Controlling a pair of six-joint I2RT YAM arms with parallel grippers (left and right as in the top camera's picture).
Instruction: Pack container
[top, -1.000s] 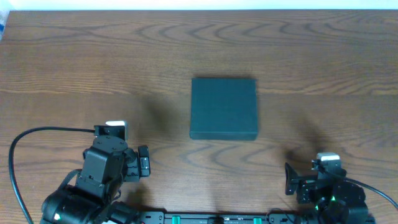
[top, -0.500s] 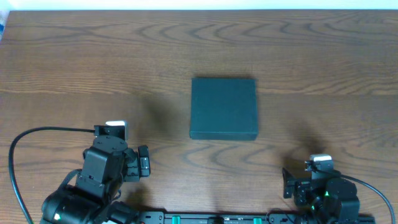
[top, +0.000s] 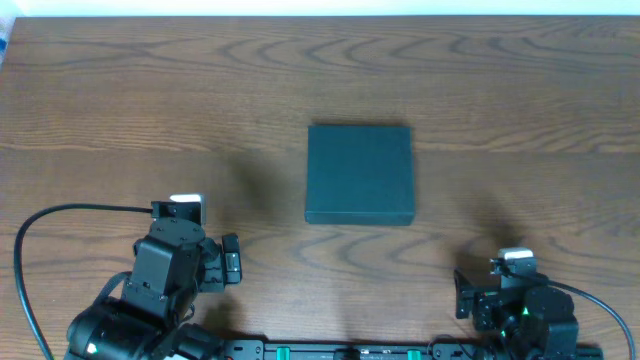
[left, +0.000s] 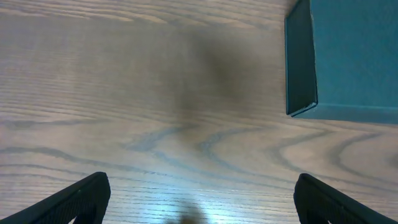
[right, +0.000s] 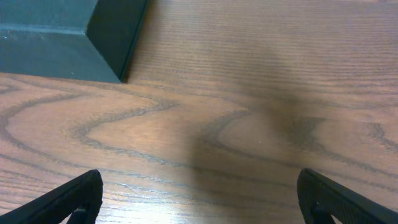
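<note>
The container is a dark teal box lying flat with its lid shut at the middle of the wooden table. Its near left corner shows in the left wrist view and its near right corner in the right wrist view. My left gripper is open and empty over bare wood, near the table's front left. My right gripper is open and empty over bare wood, near the front right. Both grippers are apart from the container. No snack packets are in view.
The wooden table stretches around the container on all sides. A black cable loops from the left arm at the front left. A black rail with green marks runs along the front edge.
The right arm has drawn back a little toward the front edge and slightly left. The left arm and the container have not moved.
</note>
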